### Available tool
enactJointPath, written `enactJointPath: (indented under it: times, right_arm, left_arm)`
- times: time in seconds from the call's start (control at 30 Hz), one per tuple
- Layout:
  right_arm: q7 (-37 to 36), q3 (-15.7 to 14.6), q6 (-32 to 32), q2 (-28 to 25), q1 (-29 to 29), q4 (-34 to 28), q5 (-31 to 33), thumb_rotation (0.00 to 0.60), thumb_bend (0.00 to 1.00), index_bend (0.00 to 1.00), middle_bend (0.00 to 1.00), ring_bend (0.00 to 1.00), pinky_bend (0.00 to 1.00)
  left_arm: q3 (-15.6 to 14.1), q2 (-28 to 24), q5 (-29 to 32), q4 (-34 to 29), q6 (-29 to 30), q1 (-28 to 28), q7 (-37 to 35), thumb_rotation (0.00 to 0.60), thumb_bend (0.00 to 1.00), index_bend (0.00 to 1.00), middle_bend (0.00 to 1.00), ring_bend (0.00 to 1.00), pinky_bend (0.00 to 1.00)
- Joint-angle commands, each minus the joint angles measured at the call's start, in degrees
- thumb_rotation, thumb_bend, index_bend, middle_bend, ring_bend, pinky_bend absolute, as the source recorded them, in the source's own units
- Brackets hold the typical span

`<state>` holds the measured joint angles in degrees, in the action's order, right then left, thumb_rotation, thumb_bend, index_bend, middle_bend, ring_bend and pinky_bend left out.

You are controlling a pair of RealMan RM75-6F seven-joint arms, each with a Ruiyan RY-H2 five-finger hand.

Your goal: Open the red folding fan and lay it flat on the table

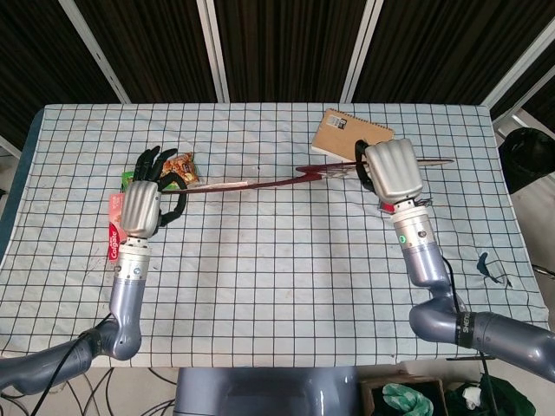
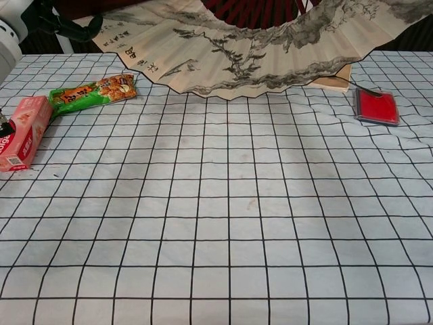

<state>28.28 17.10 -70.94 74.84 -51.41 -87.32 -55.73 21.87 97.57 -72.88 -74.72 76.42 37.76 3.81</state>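
The red folding fan (image 2: 257, 47) is spread wide and held in the air above the far half of the table (image 1: 277, 295), its paper leaf hanging down on edge; from the head view it shows only as a thin dark-red line running left to right. The left hand (image 1: 146, 204) grips one end rib, fingers curled around it, and the right hand (image 1: 392, 169) grips the other end near the pivot. Opening looks done; laying flat is not yet done. The fan is likely light, its paper leaf thin and easy to tear or crease, its ribs stiff but slender, so the hold belongs on the outer guard ribs and never on the paper. Beneath its left end lie a snack packet (image 2: 91, 93) and a toothpaste box (image 2: 20, 132); under the right end a notebook (image 1: 342, 134) and a red case (image 2: 376, 107)
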Motion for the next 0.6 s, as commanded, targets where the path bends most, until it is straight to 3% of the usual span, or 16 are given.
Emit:
enactJointPath:
  times: [0.03,0.47,0.6]
  right_arm:
    - [-0.44,-0.40,-0.23,0.10,0.85,0.11,-0.40,0.600,0.81,0.80,0.88,0.93,0.84]
    - [-1.53,-2.27,-3.28,0.60,6.75,-3.55,-0.58,0.600,0.79,0.80,0.86,0.91,0.84]
    - [-0.32,-3.10,-3.37,0.30,8.13,-5.39,0.02,0.600,0.67,0.77,0.82,0.89,0.84]
  left_arm:
    - [-0.38,0.25,-0.17,0.16,0.04,0.03,0.12,0.600,0.48,0.68,0.14,0.00,0.00]
    - [-2.87,1.04,-1.02,-0.54,0.69,-0.87,0.95,0.600,0.48,0.68,0.14,0.00,0.00]
    - [-3.50,1.13,-1.22,-0.92,0.88,-1.24,1.33,0.600,0.48,0.68,0.14,0.00,0.00]
